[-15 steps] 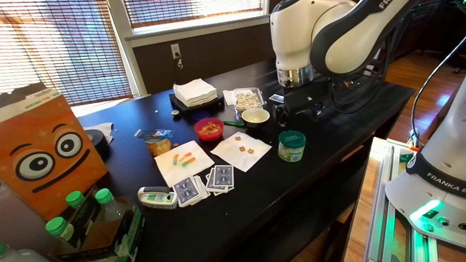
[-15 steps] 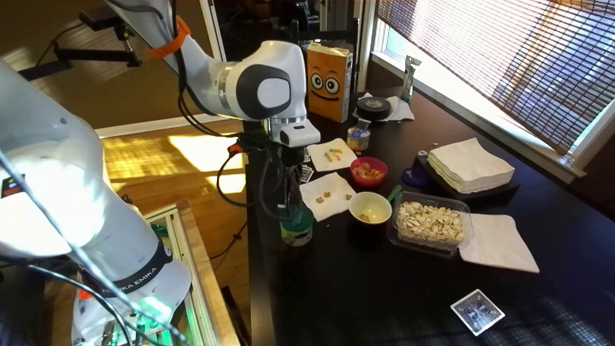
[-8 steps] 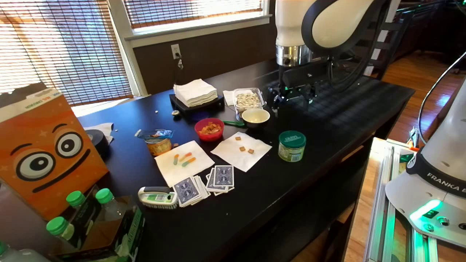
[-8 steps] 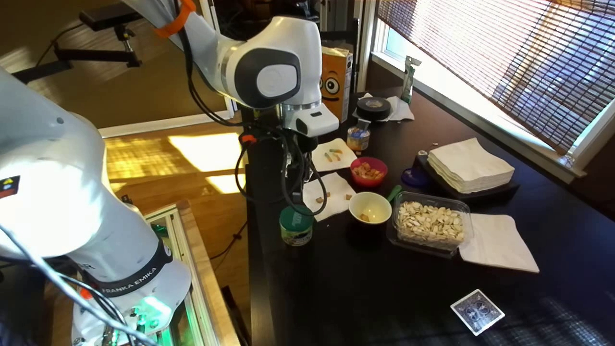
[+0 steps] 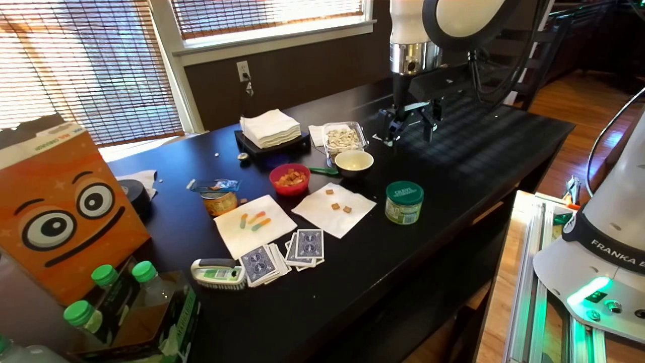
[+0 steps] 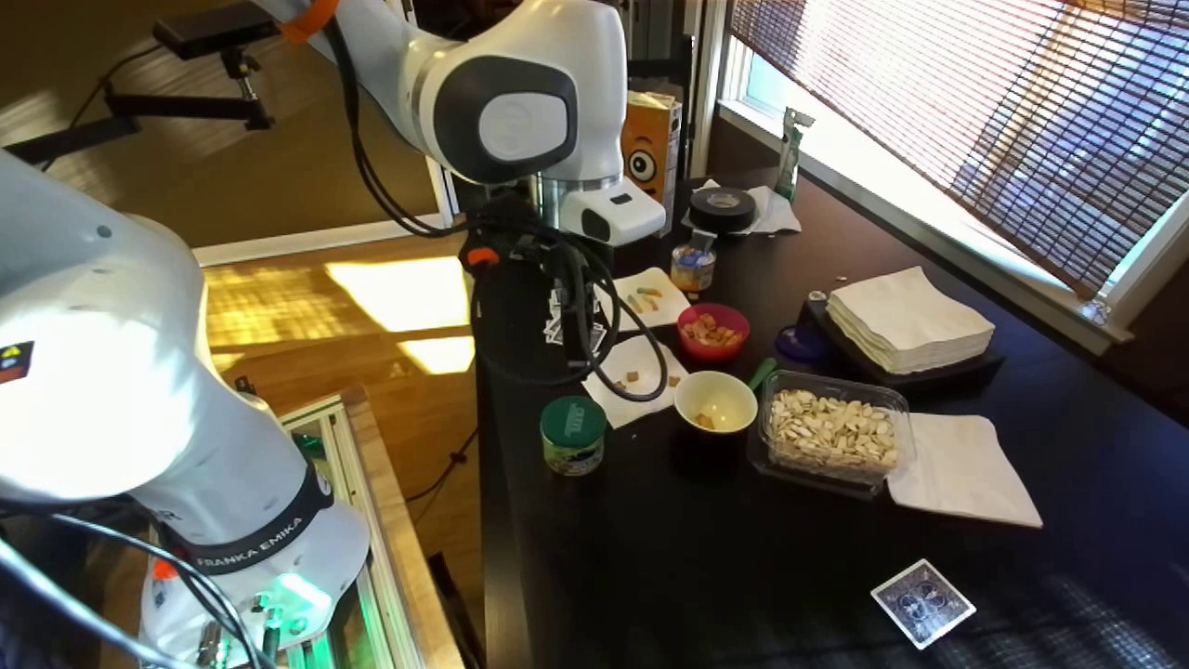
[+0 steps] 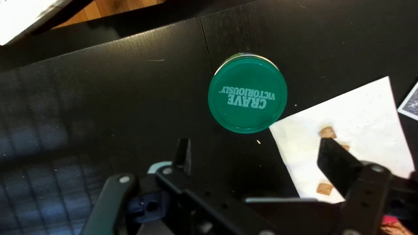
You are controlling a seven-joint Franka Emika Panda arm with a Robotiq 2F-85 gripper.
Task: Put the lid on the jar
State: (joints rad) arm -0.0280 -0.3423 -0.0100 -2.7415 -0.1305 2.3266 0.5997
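Observation:
The dark-green lid (image 5: 404, 192) lies flat across the top of the squat jar (image 5: 403, 213), which stands upright on the black table. An exterior view also has the lid (image 6: 573, 422) covering the jar (image 6: 573, 457). From above, in the wrist view, the lid (image 7: 247, 94) hides nearly all of the jar; only a sliver of rim (image 7: 240, 55) peeks out. My gripper (image 5: 409, 137) hangs in the air above the table, apart from the lid. Its jaws stand wide open in the wrist view, with nothing between the fingers (image 7: 183, 156).
A napkin (image 5: 352, 222) with brown squares lies beside the jar. Nearby stand a cream bowl (image 6: 715, 401), a red dish (image 5: 289, 180) and a clear box of seeds (image 6: 831, 432). Farther off are playing cards (image 5: 309, 244), a brush (image 5: 218, 274) and a napkin stack (image 5: 269, 128).
My gripper has risen and drawn away from the jar, where it was close to the lid a second ago. Lid and jar have stayed in place, and the jaws have stayed open.

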